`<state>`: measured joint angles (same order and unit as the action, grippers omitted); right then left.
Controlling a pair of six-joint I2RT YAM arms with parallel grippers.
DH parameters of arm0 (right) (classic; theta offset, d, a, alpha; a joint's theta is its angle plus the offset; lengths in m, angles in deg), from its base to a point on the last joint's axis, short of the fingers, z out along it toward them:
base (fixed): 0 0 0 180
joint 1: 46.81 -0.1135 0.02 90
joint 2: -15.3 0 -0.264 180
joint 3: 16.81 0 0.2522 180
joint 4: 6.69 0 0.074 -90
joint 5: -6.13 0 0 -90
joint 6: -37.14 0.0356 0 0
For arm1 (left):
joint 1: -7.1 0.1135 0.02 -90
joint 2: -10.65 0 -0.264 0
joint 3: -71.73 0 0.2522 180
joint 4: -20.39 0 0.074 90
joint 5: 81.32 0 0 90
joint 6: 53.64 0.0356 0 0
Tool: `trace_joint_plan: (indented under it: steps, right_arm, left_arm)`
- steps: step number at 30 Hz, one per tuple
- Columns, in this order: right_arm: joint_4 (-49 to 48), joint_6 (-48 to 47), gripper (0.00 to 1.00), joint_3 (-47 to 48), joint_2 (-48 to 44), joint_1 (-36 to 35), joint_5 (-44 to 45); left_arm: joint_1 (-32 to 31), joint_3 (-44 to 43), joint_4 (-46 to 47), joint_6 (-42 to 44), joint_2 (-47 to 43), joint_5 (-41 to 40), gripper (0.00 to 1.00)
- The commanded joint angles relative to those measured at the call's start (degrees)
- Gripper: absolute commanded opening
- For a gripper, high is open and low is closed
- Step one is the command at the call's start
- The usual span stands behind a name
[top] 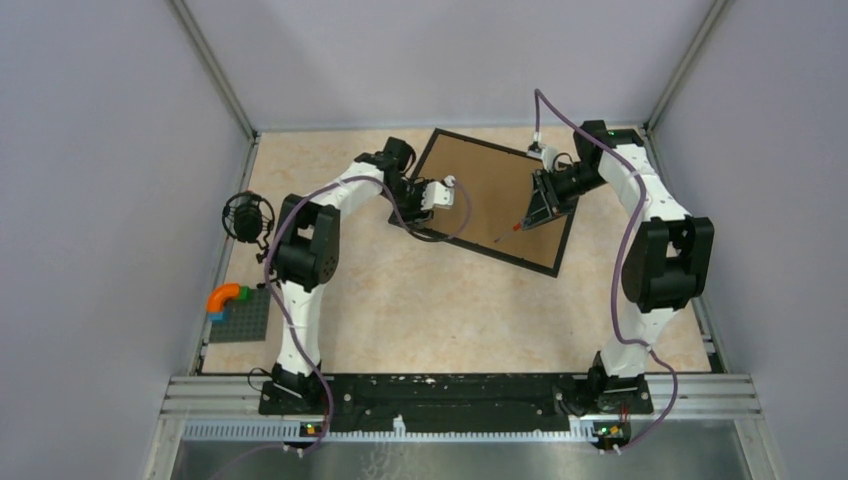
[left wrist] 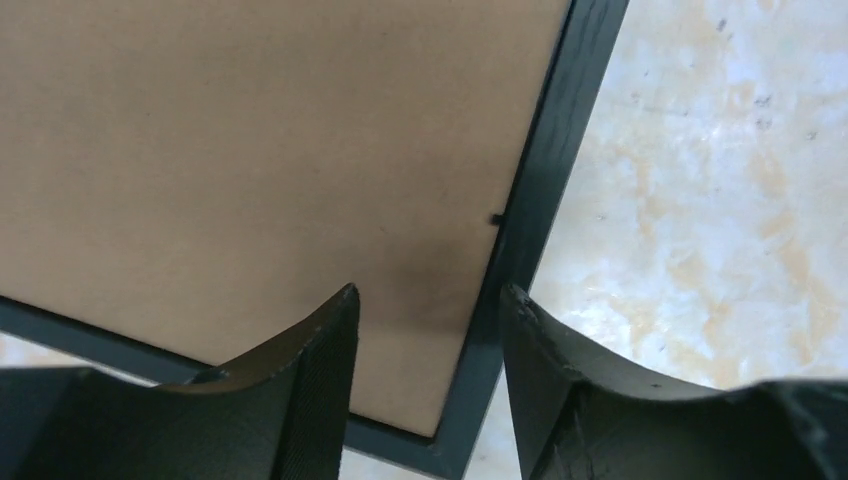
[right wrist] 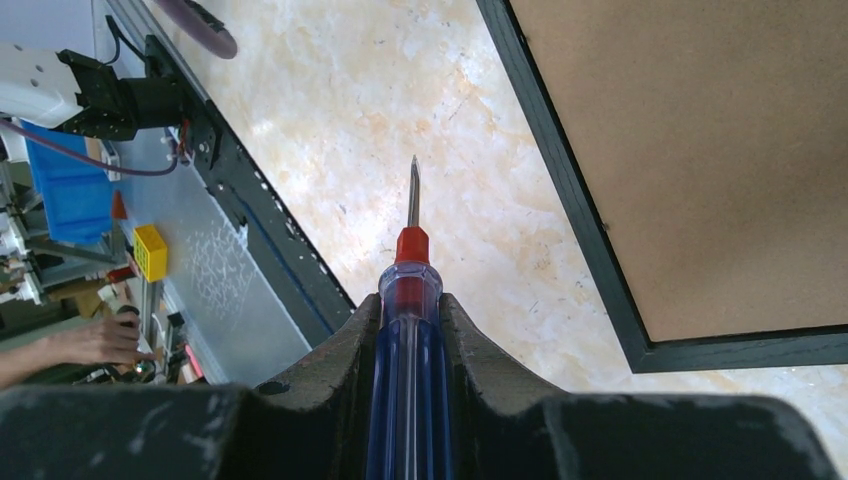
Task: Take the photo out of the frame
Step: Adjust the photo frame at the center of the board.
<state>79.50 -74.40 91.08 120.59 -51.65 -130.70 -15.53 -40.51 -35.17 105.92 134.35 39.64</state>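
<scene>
Left claw (top: pixel 440 195) stands open, its 2 ribbed fingers (left wrist: pixel 320 380) parted by a gap wider than the frame's black rim, with nothing gripped between them. It hangs over the left side of the frame (top: pixel 480 175). From my left wrist I look down on 1 corner of the frame, the rim running under the gap between my fingers. A small black tab (left wrist: pixel 495 218) sits on the rim's inner edge, against the brown back. I cannot tell whether my fingertips touch the frame.

Right claw (top: pixel 545 205) is closed around a screwdriver (right wrist: pixel 410 270), clamped on its clear blue handle, with the red collar and thin metal blade sticking out past my fingertips. This claw is held tilted over the frame's right side, the blade pointing toward the frame's near long edge. From my right wrist the tip lines up with bare table (right wrist: pixel 400 100) just beside the rim, near a corner of the frame.

The frame lies flat on the table, turned at an angle, brown board back facing up. The photo is not visible from this side. Well to the left of the frame, at the table's edge, sits a grey brick plate (top: pixel 243 322) with an orange curved piece (top: pixel 225 295) on it.
</scene>
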Motion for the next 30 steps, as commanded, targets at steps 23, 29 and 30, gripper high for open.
trace_joint_plan:
  steps: [23, 29, 30]
  right_arm:
    - [2.70, -4.94, 0.00, -0.43, 0.23, -6.68, 0.70]
    - [3.04, -7.23, 0.00, -2.61, 0.82, -11.81, 1.37]
    - [3.22, -7.53, 0.00, -2.75, 1.13, -12.89, 1.43]
  left_arm:
    - [-15.43, 31.19, -8.43, 16.83, -12.26, 4.02, 0.11]
    - [-18.63, 40.08, -5.20, 16.69, -18.59, 4.10, 0.09]
    - [-19.00, 41.31, -4.45, 16.17, -19.99, 4.68, 0.09]
